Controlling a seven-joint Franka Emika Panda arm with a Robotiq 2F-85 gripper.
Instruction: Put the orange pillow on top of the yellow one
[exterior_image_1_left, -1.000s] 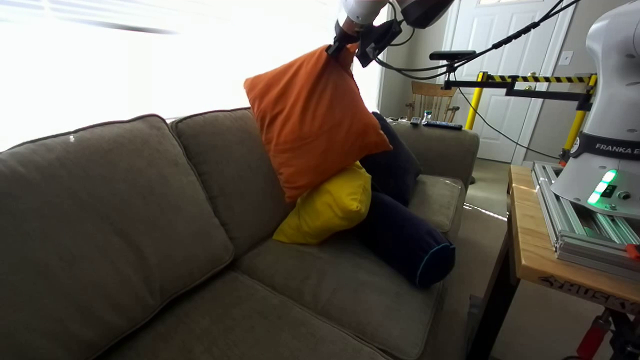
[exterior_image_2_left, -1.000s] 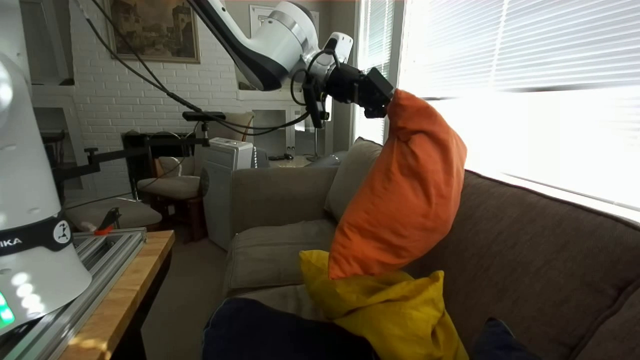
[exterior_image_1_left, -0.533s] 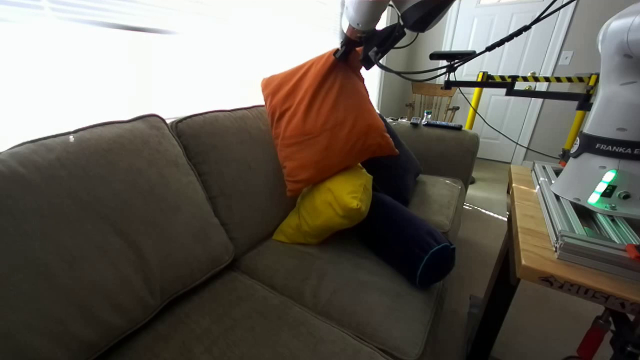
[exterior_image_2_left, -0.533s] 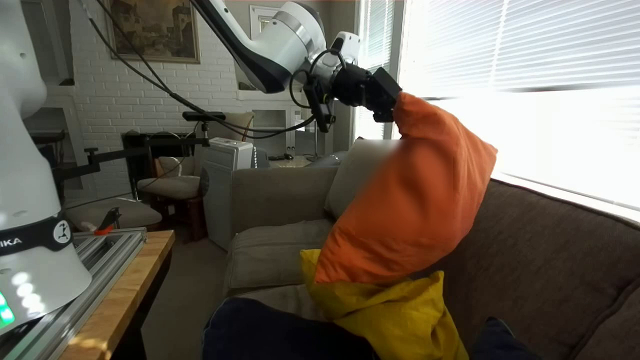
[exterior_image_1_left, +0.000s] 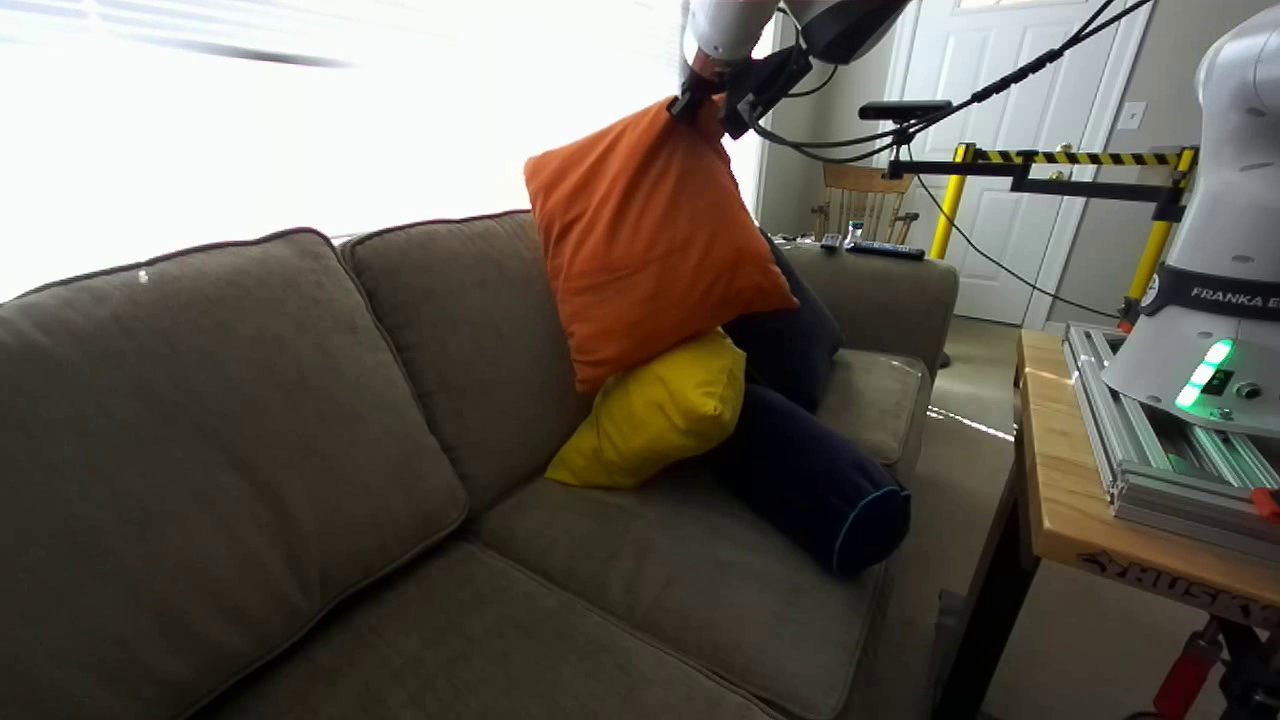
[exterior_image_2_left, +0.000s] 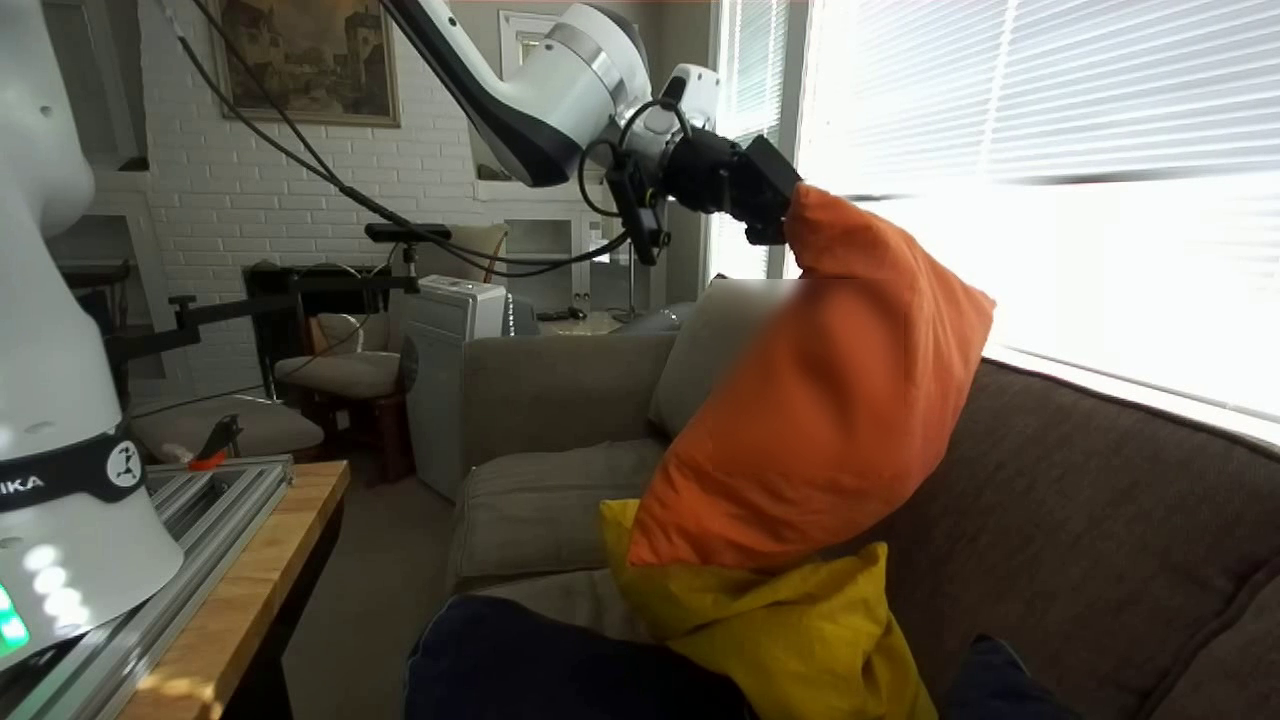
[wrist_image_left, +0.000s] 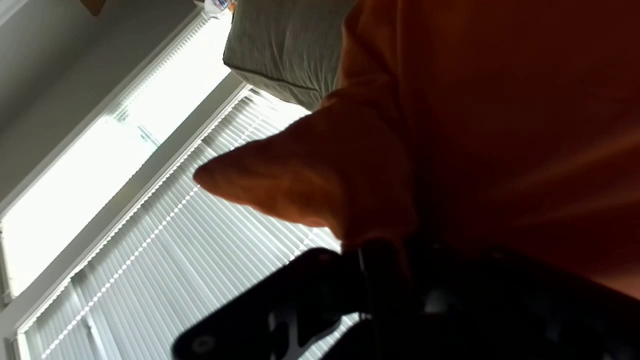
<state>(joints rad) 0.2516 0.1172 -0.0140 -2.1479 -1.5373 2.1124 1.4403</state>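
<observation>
The large orange pillow (exterior_image_1_left: 650, 240) hangs tilted from my gripper (exterior_image_1_left: 692, 108) by its upper edge. It also shows in an exterior view (exterior_image_2_left: 820, 400), where my gripper (exterior_image_2_left: 785, 212) pinches its top. The plump yellow pillow (exterior_image_1_left: 665, 410) lies on the sofa directly below. The orange pillow's lower part rests against or just over the top of the yellow pillow (exterior_image_2_left: 810, 640) and hides part of it. In the wrist view the orange pillow (wrist_image_left: 500, 125) fills the right side, dark, with its fabric bunched between the black fingers (wrist_image_left: 385, 255).
A navy bolster (exterior_image_1_left: 800, 480) lies beside the yellow pillow on the grey-brown sofa (exterior_image_1_left: 640, 570). A navy cushion (exterior_image_1_left: 785, 340) leans behind it near the armrest (exterior_image_1_left: 880, 290), which holds remotes. A bright window with blinds (exterior_image_2_left: 1050, 100) stands behind the sofa back.
Over the last second my gripper and the orange pillow have shifted a little rightward in both exterior views. In the last half second almost nothing moved. The yellow pillow stayed put.
</observation>
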